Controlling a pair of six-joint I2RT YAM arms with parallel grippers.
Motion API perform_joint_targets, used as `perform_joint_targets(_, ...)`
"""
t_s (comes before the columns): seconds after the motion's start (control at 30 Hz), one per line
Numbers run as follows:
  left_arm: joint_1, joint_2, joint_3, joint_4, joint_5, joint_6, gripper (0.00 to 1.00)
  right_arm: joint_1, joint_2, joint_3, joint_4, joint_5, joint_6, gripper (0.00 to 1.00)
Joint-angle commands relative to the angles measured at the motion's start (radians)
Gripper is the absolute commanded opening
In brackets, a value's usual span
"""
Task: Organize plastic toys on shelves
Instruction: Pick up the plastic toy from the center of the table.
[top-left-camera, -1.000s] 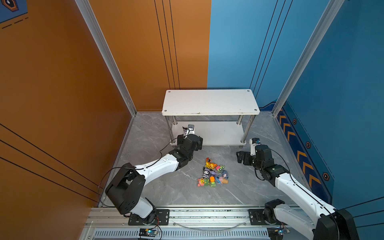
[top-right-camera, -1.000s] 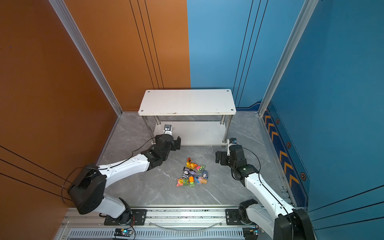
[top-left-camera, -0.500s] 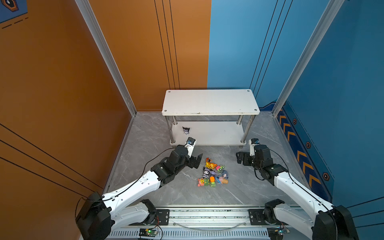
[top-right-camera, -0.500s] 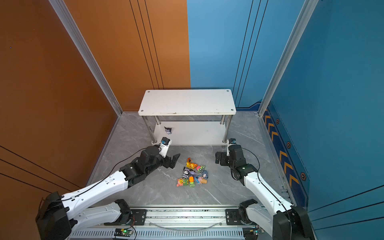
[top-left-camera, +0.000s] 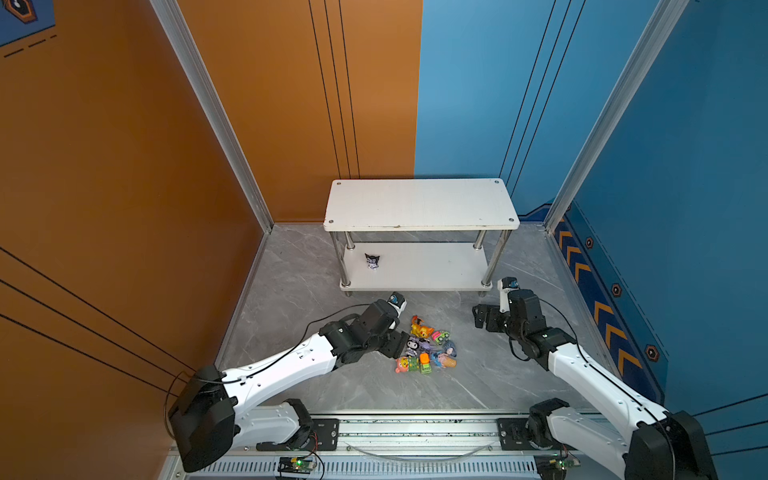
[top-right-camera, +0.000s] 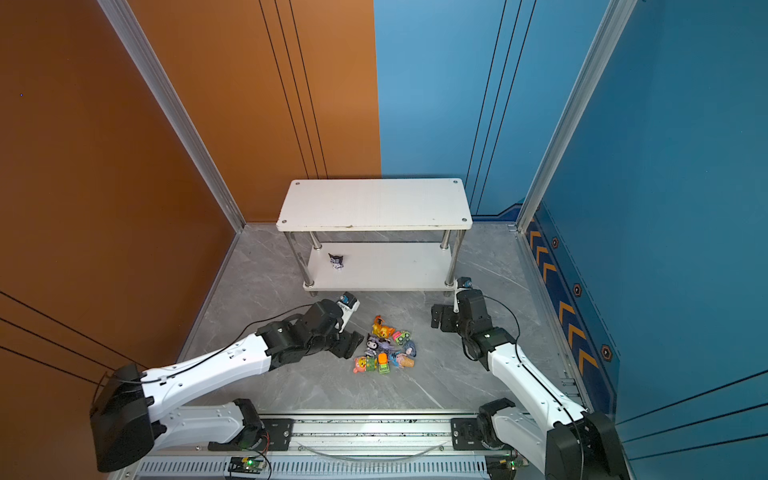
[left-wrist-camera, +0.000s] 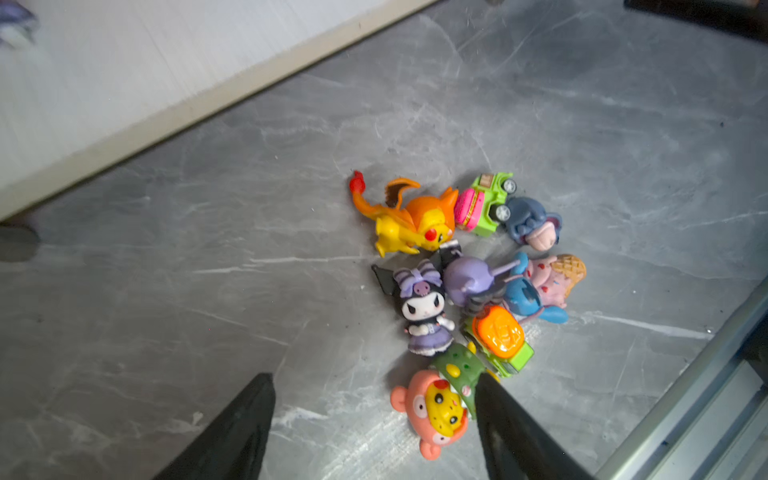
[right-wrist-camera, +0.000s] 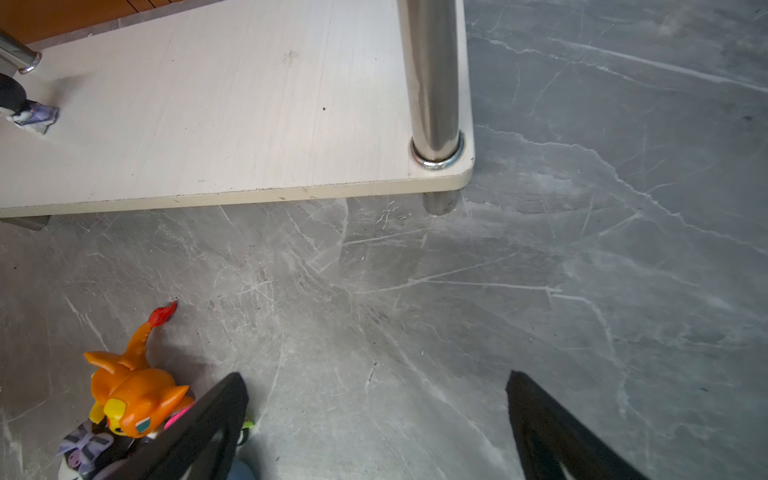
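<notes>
One figurine (top-left-camera: 372, 261) on shelves (top-left-camera: 432, 266), left end effector (left-wrist-camera: 374, 376) back at toys (top-left-camera: 426, 353), apart; right end effector (right-wrist-camera: 376, 374) apart

— Where does the rack (top-left-camera: 419, 203) stand?
— At the back of the surface (top-left-camera: 311, 291), about midway across. One horned figurine (top-left-camera: 372, 261) sits on its lower board (top-left-camera: 428, 268), near the left end.
— And the others?
— The toy pile (top-right-camera: 384, 347) lies on the surface in front of the rack. The dragon (top-left-camera: 419, 328) is at its back edge, with a car (top-left-camera: 441, 334) just right of it and the donkey (top-left-camera: 449, 347) right of that. The cone figurine (top-left-camera: 446, 362) lies at the front right, with a second car (top-left-camera: 424, 363) beside it.
— The arms?
— The left claw (left-wrist-camera: 374, 380) is just left of the pile. The right claw (right-wrist-camera: 376, 377) is well to its right, near the rack's front right leg (top-left-camera: 487, 270).
</notes>
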Motion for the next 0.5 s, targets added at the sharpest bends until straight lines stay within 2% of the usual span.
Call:
perform_joint_targets(0.0, -0.019, 0.047, 0.029, -0.045, 0.006, -0.073, 0.78, 0.0, 0.002, 0.029, -0.03, 0.021, -0.018, 0.99)
perform_joint_targets(0.13, -0.038, 0.136, 0.09, -0.062, 0.008, -0.081, 0.78, 0.0, 0.001, 0.031, -0.03, 0.02, -0.017, 0.98)
perform_joint_targets(0.47, -0.057, 0.386, 0.343, -0.259, -0.001, 0.018, 0.78, -0.002, -0.004, 0.028, -0.034, 0.021, -0.015, 0.98)
